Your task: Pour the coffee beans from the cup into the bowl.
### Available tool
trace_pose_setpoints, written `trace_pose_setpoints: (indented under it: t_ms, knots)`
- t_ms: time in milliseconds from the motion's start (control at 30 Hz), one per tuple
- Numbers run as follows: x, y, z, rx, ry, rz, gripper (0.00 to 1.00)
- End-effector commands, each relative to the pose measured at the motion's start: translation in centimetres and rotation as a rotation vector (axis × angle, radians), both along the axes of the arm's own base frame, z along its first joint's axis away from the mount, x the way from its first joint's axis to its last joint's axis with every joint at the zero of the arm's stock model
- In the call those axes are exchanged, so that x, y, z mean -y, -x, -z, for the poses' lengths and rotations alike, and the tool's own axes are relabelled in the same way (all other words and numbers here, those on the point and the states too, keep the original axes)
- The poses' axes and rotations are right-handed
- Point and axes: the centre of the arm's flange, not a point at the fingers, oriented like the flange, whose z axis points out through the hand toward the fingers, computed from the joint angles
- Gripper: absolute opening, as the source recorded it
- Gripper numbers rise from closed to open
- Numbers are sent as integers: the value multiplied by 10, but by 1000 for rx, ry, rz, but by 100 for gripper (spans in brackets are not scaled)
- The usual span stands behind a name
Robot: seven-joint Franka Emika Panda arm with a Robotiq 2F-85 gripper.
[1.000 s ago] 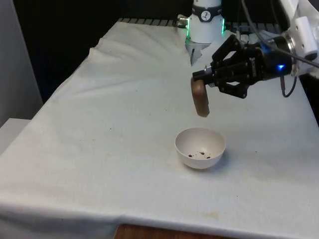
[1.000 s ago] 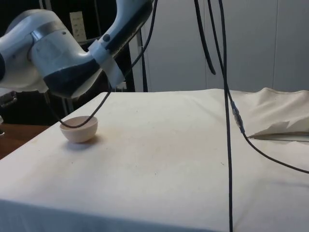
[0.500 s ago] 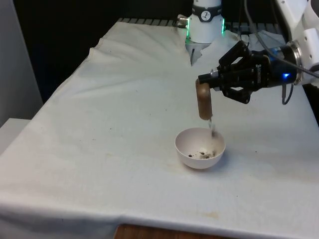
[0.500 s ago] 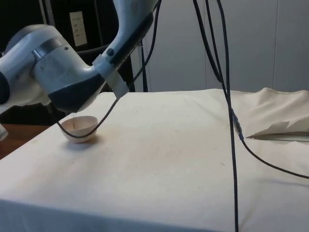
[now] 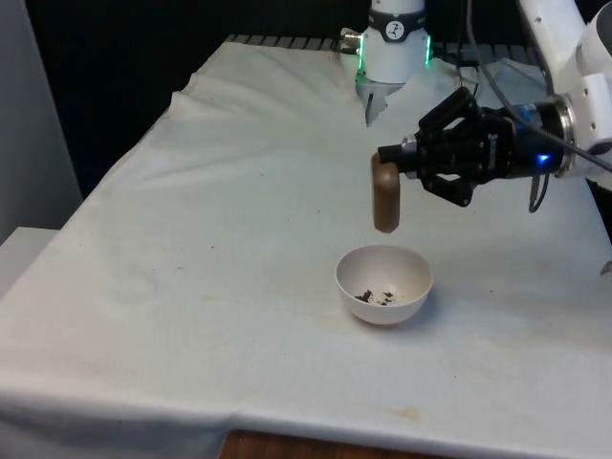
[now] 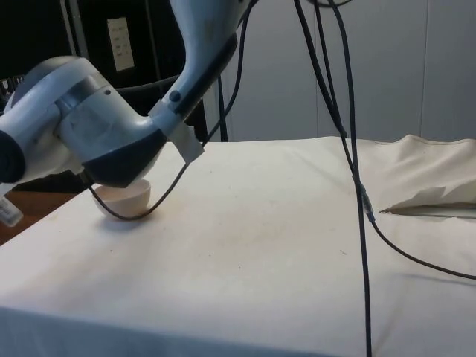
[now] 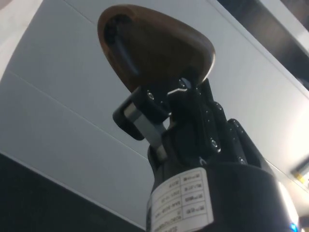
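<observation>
Gripper (image 5: 394, 164) is clamping the brown cup (image 5: 385, 194), holding it upended, mouth pointing down, hanging in the air above the white bowl (image 5: 383, 284) at about its 12 o'clock rim. Coffee beans (image 5: 377, 296) are lying in the bowl's bottom, none falling now. Desk (image 5: 239, 239) is carrying the bowl near its front edge. Pour is looking mostly done; left: righting the cup, maybe setting it down

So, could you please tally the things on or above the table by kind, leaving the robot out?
Cup, brown, held in the pincer: 1
Bowl, white, with beans inside: 1
Cloth, white: 1
Total: 3
</observation>
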Motion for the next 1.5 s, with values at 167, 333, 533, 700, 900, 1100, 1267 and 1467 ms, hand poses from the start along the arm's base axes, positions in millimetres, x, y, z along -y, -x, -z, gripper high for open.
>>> trace_pose_setpoints:
  t_ms: [167, 333, 533, 700, 900, 1100, 1267, 1467]
  knots:
    - [2, 1, 9, 5, 54, 2, 0]
    - [-1, 2, 11, 12, 89, -2, 0]
    - [-3, 4, 9, 23, 129, -4, 0]
    - [-6, 6, 7, 36, 163, -4, 0]
    - [-11, 8, 5, 53, 197, -6, 0]
    - [-16, 10, 5, 66, 215, -11, 0]
    - [-18, 11, 6, 74, 218, -13, 0]
    - [-18, 11, 6, 76, 216, -16, 0]
